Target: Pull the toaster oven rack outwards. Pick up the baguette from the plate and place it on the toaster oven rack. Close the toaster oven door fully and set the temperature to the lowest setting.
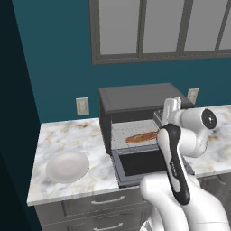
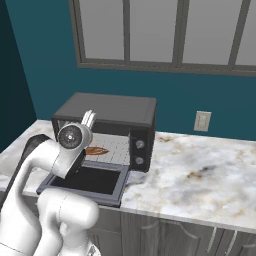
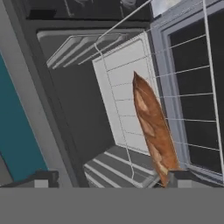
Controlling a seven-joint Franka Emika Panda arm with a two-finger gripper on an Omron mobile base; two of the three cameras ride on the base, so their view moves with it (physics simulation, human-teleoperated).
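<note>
Jaws stand wide apart with nothing between them, the gripper (image 3: pixel 109 177) hanging above the mouth of the toaster oven (image 1: pixel 135 101), its two dark tips framing the near end of the baguette (image 3: pixel 152 127) in the hand view. That loaf lies on the toaster oven rack (image 3: pixel 127 96), a light wire shelf drawn partly out over the lowered toaster oven door (image 1: pixel 149 164), and from the base views it sits roughly midway across the oven's width. The plate (image 1: pixel 67 166) rests bare on the marble tabletop (image 1: pixel 76 135), well apart to the left of the oven. Judged from this layout, the pulling and the placing look done, and the closing of the door and the turning of a knob remain. The door is likely stiff and rigid, swinging on its lower hinge, so its far free edge or frame looks like the sensible place to push or lift from below; the dark glass pane is smoother and a poorer contact. The knobs (image 2: pixel 139 152) on the right-hand panel are small, round and probably slick, needing a centred pinch. The baguette itself looks light and firm, though its crust could crumble if squeezed, and it needs no further handling.
</note>
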